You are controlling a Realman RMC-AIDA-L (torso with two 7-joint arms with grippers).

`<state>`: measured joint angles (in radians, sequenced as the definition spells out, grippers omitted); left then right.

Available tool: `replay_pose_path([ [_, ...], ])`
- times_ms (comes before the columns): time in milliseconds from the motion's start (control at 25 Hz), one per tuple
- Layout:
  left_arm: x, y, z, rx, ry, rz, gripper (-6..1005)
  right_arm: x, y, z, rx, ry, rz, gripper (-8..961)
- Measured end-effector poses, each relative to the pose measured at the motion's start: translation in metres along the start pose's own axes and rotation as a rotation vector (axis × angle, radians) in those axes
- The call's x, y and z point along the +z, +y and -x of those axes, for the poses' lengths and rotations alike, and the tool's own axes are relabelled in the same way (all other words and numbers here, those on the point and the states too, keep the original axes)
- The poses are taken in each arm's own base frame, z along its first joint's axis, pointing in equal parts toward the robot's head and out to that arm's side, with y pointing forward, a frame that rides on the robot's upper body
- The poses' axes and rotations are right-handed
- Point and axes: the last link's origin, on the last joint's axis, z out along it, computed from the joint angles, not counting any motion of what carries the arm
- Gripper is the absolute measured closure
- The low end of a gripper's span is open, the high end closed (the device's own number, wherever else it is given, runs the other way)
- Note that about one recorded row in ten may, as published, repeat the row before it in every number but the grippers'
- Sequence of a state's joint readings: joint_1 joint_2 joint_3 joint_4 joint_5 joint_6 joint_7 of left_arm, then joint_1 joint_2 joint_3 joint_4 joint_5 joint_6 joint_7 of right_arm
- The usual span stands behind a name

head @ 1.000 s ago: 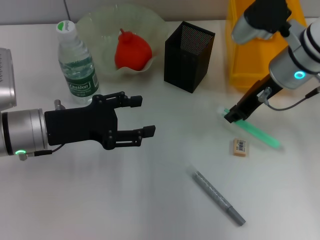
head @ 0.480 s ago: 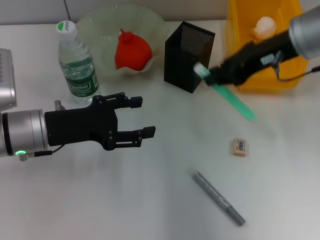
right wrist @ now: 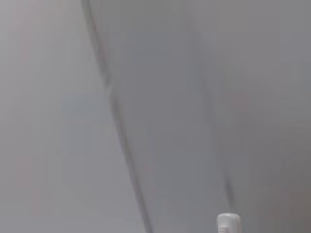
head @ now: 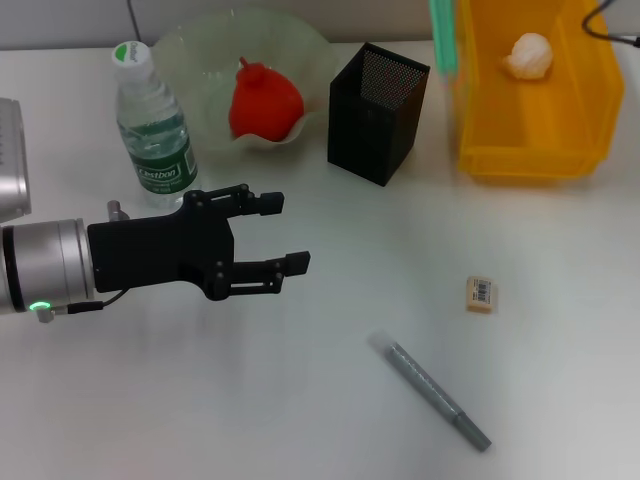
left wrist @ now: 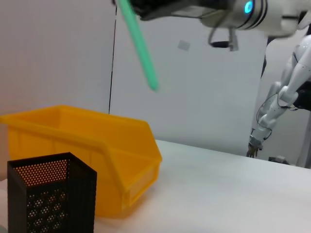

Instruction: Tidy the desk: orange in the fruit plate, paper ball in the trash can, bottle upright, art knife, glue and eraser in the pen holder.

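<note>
Left gripper [head: 275, 235] spread, hovering mid-desk | right gripper lifted high, pinching green knife [left wrist: 139, 46] | orange [head: 264, 100] in plate [head: 190, 50] | paper ball [head: 528, 54] in bin [head: 530, 150]

The bottle [head: 152, 120] has a dark green label with white letters that look like "Cestbon". The eraser [head: 481, 294] has a white barcode sticker, too small to read.

A red-orange orange [head: 264, 102] sat in a pale-green fruit plate [head: 200, 50], beside a black mesh pen holder [head: 377, 113] and a bright yellow trash can [head: 530, 135].
</note>
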<state>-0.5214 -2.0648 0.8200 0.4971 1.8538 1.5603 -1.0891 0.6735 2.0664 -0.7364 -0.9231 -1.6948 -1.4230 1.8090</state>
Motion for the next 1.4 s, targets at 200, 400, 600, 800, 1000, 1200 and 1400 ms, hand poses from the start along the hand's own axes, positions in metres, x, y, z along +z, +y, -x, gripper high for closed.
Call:
replay_pose_path([
  [200, -0.001, 0.001, 0.002, -0.006, -0.001, -0.005, 197, 0.01, -0.02, -0.014, 0.053, -0.121, -0.09, 790],
  [400, -0.002, 0.002, 0.002, -0.006, 0.001, -0.002, 197, 0.035, -0.027, -0.029, -0.002, -0.104, -0.156, 789],
  [600, -0.002, 0.002, 0.002, 0.002, 0.001, -0.001, 197, 0.054, -0.032, -0.043, -0.051, -0.092, -0.209, 789],
  [800, -0.002, 0.002, 0.003, 0.005, -0.001, -0.001, 197, 0.064, -0.031, -0.053, -0.094, -0.076, -0.228, 790],
  [1000, -0.003, 0.002, 0.004, 0.004, -0.002, -0.003, 197, 0.067, -0.031, -0.061, -0.118, -0.051, -0.235, 789],
  [1200, -0.004, 0.003, 0.005, 0.011, -0.003, -0.005, 197, 0.068, -0.033, -0.068, -0.118, -0.019, -0.26, 789],
  [1400, -0.004, 0.003, 0.005, 0.011, -0.003, -0.005, 197, 0.074, -0.032, -0.08, -0.141, 0.058, -0.27, 790],
])
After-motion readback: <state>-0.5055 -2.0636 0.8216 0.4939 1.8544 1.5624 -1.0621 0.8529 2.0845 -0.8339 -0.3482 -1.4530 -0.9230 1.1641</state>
